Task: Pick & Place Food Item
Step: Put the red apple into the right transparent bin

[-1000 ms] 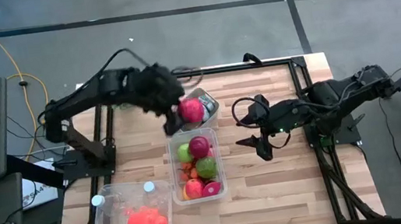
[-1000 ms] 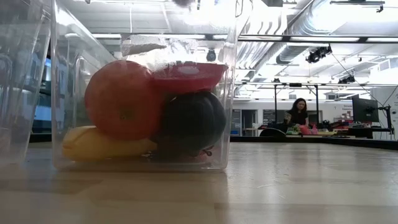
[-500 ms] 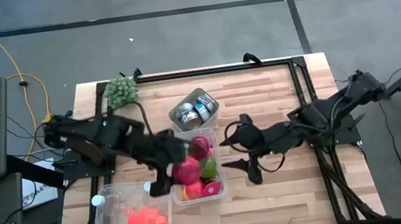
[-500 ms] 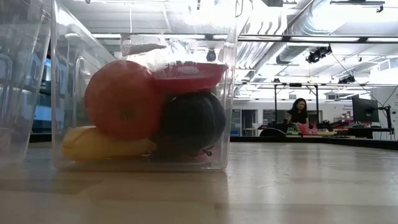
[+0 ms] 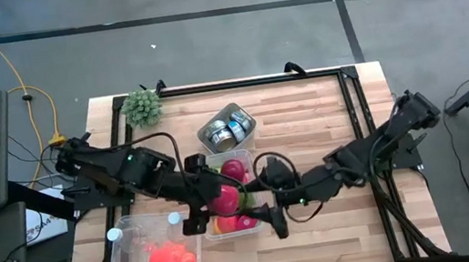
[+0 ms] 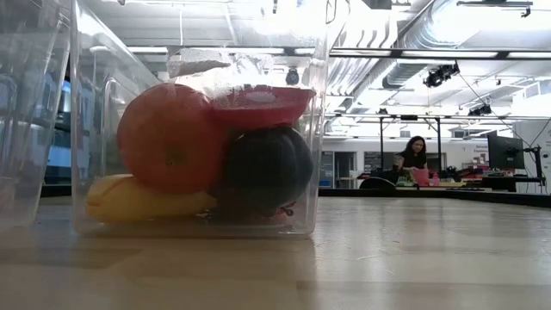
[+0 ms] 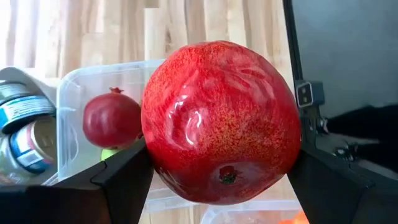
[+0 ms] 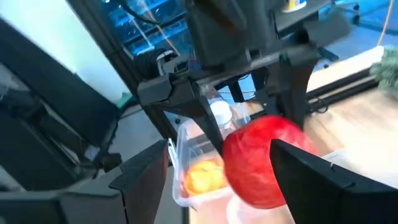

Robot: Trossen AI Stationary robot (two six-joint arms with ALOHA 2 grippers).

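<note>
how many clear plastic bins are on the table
2: the fruit bin mid-table under both grippers, and the second bin beside it toward the left arm, holding an orange-red item.

Two arms work over one table [image 5: 322, 229]. Two clear bins: one [image 5: 260, 215] of fruit at the middle, one [image 5: 128, 256] near the front left corner. Two pomegranates [image 7: 221, 121] [image 7: 112, 118] show. One grey container of cans [image 5: 228, 129], one green sprig [image 5: 143, 106], one person [image 6: 411, 157].
</note>
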